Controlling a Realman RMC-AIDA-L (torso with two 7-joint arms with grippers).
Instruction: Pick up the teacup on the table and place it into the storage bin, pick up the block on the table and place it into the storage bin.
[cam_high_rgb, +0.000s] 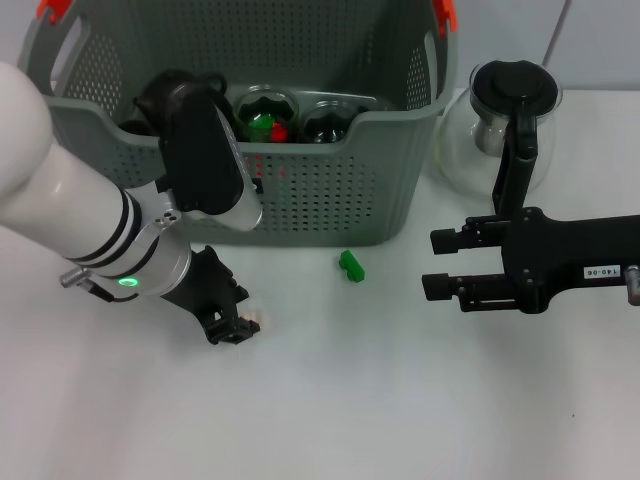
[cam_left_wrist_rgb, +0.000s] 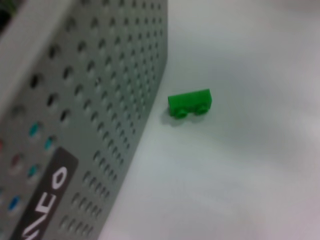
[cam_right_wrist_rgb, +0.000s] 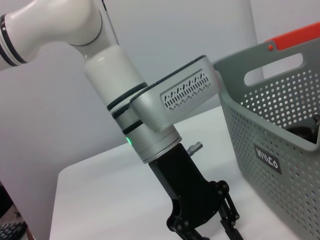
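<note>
The green block (cam_high_rgb: 351, 266) lies on the white desk (cam_high_rgb: 400, 400) just in front of the grey-green storage bin (cam_high_rgb: 330, 190), close to its perforated front wall. The teacup cannot be made out with certainty among the dark items inside the bin. The left gripper (cam_high_rgb: 235, 325) sits low over the desk, left of the block, its fingers apart, while the right gripper (cam_high_rgb: 437, 263) hovers right of the block, near a glass pot (cam_high_rgb: 505, 125), its fingers apart and empty.
</note>
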